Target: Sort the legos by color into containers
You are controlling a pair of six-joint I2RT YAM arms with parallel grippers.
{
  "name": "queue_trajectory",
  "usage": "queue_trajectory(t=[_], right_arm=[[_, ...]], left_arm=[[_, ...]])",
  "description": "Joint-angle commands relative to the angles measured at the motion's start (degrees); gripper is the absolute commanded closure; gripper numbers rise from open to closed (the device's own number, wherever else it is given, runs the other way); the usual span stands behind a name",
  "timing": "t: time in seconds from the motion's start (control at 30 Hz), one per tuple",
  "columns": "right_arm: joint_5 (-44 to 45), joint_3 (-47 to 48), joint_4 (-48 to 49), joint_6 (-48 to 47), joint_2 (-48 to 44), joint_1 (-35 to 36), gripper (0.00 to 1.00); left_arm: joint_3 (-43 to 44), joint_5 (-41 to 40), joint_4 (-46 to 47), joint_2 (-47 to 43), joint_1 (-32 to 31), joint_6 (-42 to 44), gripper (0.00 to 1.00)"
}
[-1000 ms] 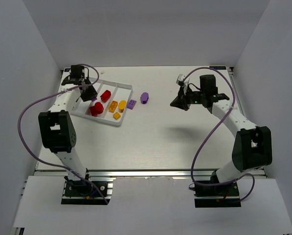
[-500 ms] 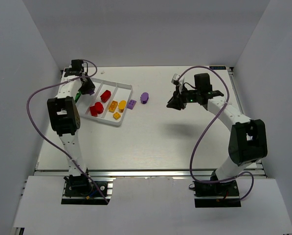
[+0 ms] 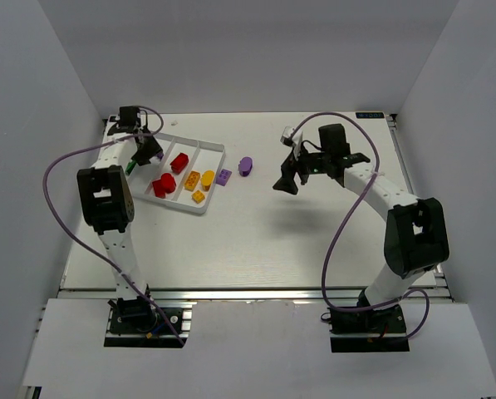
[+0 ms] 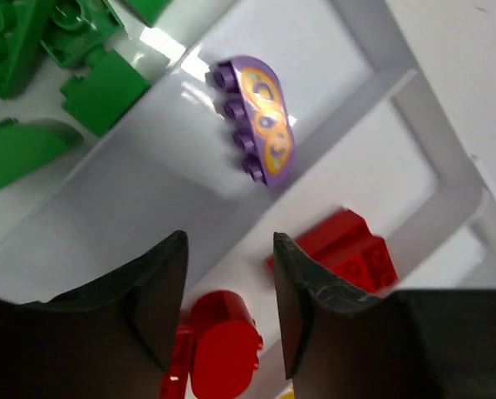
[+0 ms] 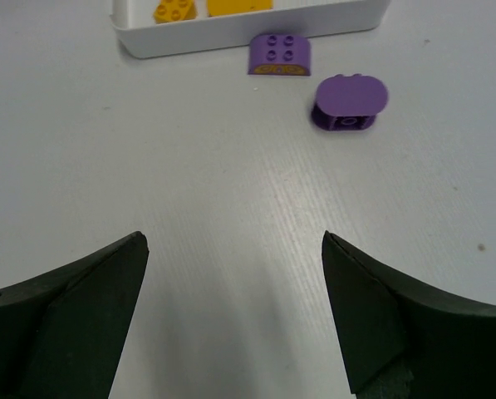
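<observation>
Legos lie mostly in the white tray (image 3: 181,206), which sits toward 10 o'clock on the surface (image 3: 272,249) in the top view. Its four long compartments, read from the 9 o'clock side to the 3 o'clock side, hold green legos (image 4: 31,50), one purple lego (image 4: 260,120) with an orange pattern, red legos (image 3: 179,162) and yellow legos (image 3: 208,179). Two purple pieces rest on the bare surface outside the tray, at its 3 o'clock: a studded brick (image 5: 282,54) just beside the tray wall, and a rounded oval (image 5: 350,101) near that brick but not touching it. Left claw (image 4: 228,249) hovers over the purple and red compartments, fingers partly spread, nothing between them. Right claw (image 5: 231,249) hangs above the surface, well apart from the oval at its 9 o'clock, fingers spread wide and empty.
</observation>
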Motion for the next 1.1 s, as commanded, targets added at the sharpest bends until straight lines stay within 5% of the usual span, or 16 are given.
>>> queue_trajectory(t=[0.0, 0.1, 0.17, 0.33, 0.37, 0.63, 0.93, 1.07], right_arm=[[5.0, -2.3, 8.7, 0.6, -4.2, 0.0, 0.11], [9.0, -6.0, 15.1, 2.5, -5.2, 0.0, 0.11], [7.0, -2.6, 9.3, 2.6, -3.7, -0.3, 0.13], [-0.5, 3.1, 1.0, 4.9, 1.1, -0.3, 0.64], [-0.4, 2.6, 2.3, 6.5, 0.8, -0.3, 0.66], [0.7, 2.4, 2.0, 8.7, 0.9, -0.3, 0.48], [5.4, 10.0, 2.9, 24.4, 6.6, 0.1, 0.49], [5.5, 10.5, 4.6, 27.8, 7.4, 0.0, 0.41]], left_arm=[[-6.9, 7.4, 6.6, -13.7, -0.2, -0.8, 0.46], [-13.5, 7.9, 8.3, -20.5, -3.2, -1.1, 0.44], [-17.1, 8.2, 8.5, -23.4, -4.3, -1.9, 0.42], [-29.4, 7.8, 12.1, -33.0, -13.5, -1.7, 0.38], [-30.9, 7.8, 12.8, -34.1, -15.8, -0.7, 0.38], [-33.8, 5.5, 13.7, -36.2, -26.7, 5.4, 0.38], [-34.1, 2.9, 17.8, -36.0, -29.6, 3.4, 0.38], [-28.4, 2.6, 17.9, -30.5, -32.4, 6.1, 0.35]])
